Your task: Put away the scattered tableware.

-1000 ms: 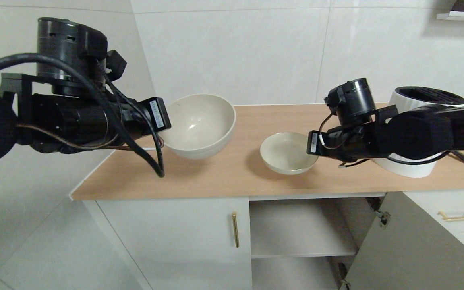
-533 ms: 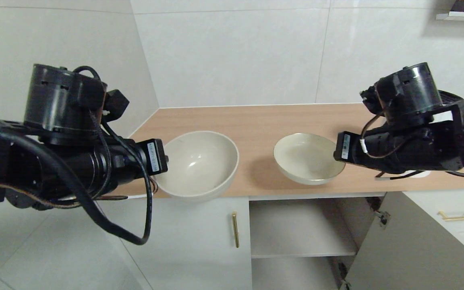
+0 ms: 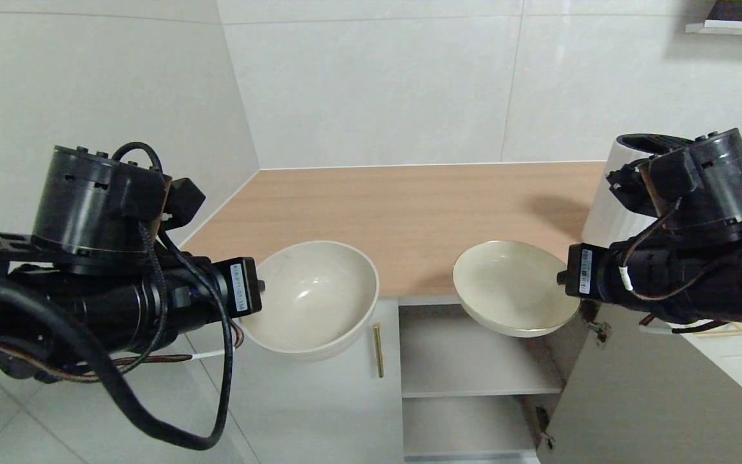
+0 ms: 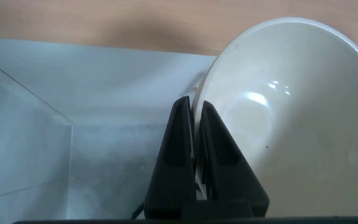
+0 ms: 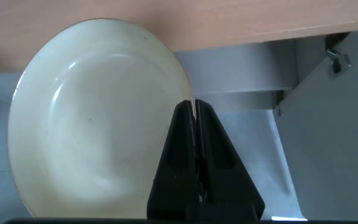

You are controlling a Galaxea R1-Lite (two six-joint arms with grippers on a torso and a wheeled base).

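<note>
A large deep cream bowl (image 3: 310, 299) hangs in the air in front of the counter's edge, over the closed cabinet door. My left gripper (image 3: 256, 288) is shut on its near-left rim; the left wrist view shows the gripper (image 4: 194, 118) pinching the bowl's rim (image 4: 291, 112). A shallower cream bowl (image 3: 513, 287) hangs before the open cabinet, tilted slightly. My right gripper (image 3: 564, 278) is shut on its right rim, and in the right wrist view the gripper (image 5: 194, 111) clamps the edge of that bowl (image 5: 98, 118).
The wooden countertop (image 3: 409, 206) lies behind both bowls. Below it, an open cabinet shows a shelf (image 3: 474, 386), with its door (image 3: 635, 399) swung out at the right. A gold handle (image 3: 377, 351) marks the closed door. A white appliance (image 3: 606, 206) stands at the right.
Both arms pulled back toward me, the left one also lowering, carrying the bowls from above the counter to in front of its edge. The head view has shifted a little too.
</note>
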